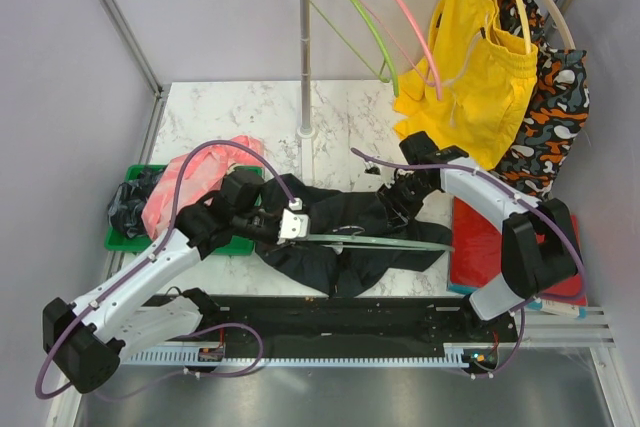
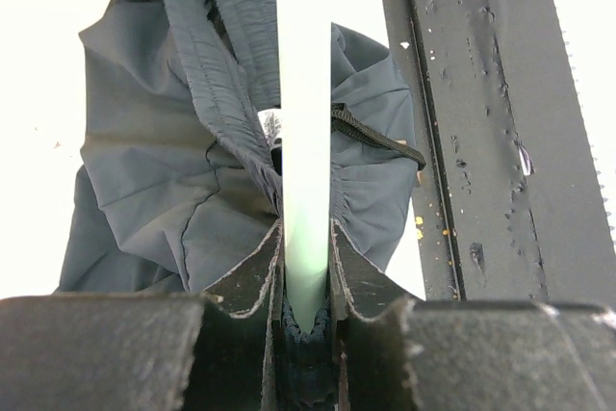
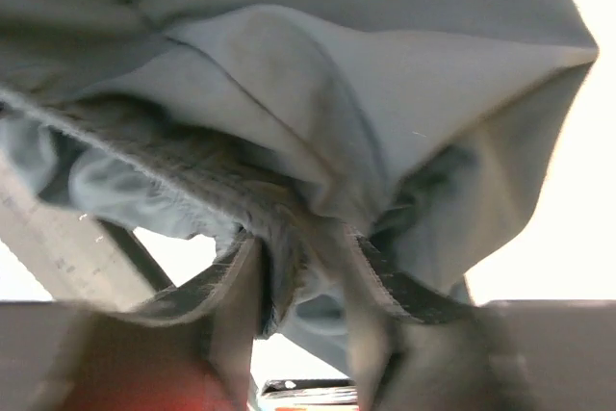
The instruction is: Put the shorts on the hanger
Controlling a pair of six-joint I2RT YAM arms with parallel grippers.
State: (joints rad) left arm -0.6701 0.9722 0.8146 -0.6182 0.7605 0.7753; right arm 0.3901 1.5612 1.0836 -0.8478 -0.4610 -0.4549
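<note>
The left tool (image 2: pixel 306 247) is clamped on the pale bar of the hanger (image 1: pixel 385 241), which reaches rightward across the shorts (image 1: pixel 335 269). The shorts are crumpled on the marble desk (image 1: pixel 230 107) between the two arms. The right tool (image 3: pixel 308 286) has a bunched fold of the waistband between its fingers (image 3: pixel 239 297) at the garment's right side, but the blurred view does not show whether they pinch the fabric or merely straddle it.
</note>
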